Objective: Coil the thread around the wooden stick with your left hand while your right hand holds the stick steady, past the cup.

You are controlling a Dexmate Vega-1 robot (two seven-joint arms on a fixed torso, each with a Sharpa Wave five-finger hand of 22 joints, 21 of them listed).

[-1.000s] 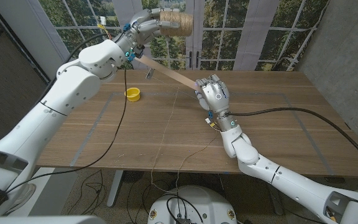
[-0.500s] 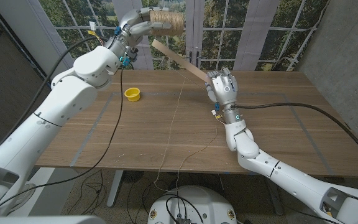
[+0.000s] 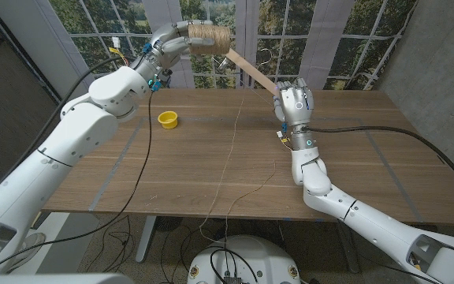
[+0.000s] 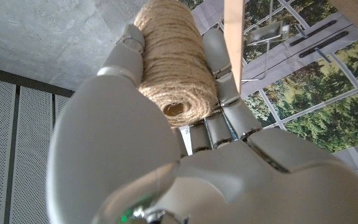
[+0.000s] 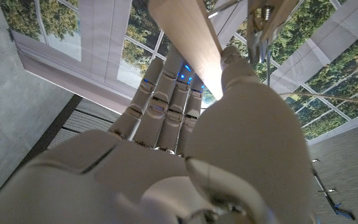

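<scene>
Nearest the camera, a thin thread ran up across the wooden table from its front edge toward the far side, lying slack in a loose curl near the robot's right forearm. Farther back, a small yellow cup sat on the table's left part, well apart from both hands. Beyond the middle of the table the right hand was raised above the surface, its fingers clenched around the lower end of the wooden stick; the right wrist view showed the flat stick rising out between the thumb and the curled fingers. From that grasp the stick slanted up and to the left, toward the windows behind. Farthest off, the left hand was lifted high in front of the windows, grasping a spool of twine; in the left wrist view its fingers wrapped the spool, with the stick just beside them.
</scene>
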